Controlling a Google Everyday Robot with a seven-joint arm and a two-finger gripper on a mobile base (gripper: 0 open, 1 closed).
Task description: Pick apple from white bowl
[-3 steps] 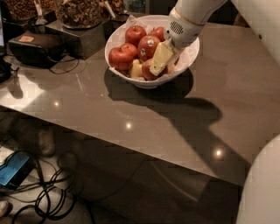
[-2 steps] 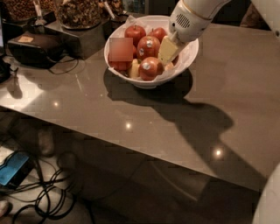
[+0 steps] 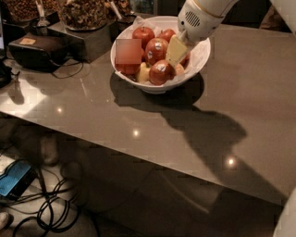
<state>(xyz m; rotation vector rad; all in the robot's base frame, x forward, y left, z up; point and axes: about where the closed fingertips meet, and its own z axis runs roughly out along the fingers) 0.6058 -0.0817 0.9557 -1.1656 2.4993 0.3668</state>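
Note:
The white bowl [image 3: 199, 58] stands on the grey table, white paper sticking up at its far rim. It holds several red apples and pale yellow-green ones. Two red apples with no sticker showing lie at the back [image 3: 143, 34] [image 3: 167, 35]. Red apples with white stickers lie in the middle [image 3: 155, 49] and at the front [image 3: 161, 72]. My gripper [image 3: 176, 51], white with a yellowish tip, reaches down from the upper right into the right half of the bowl. It sits among the apples and hides the one under it.
A black box [image 3: 34, 51] with cables and dark containers of snacks [image 3: 83, 14] stand at the table's back left. The table's front edge [image 3: 138, 159] runs diagonally. Cables and a blue object [image 3: 16, 178] lie on the floor below.
The gripper has shifted a little up and toward the back right inside the bowl. The bowl has not visibly moved, but the front apple has shifted slightly.

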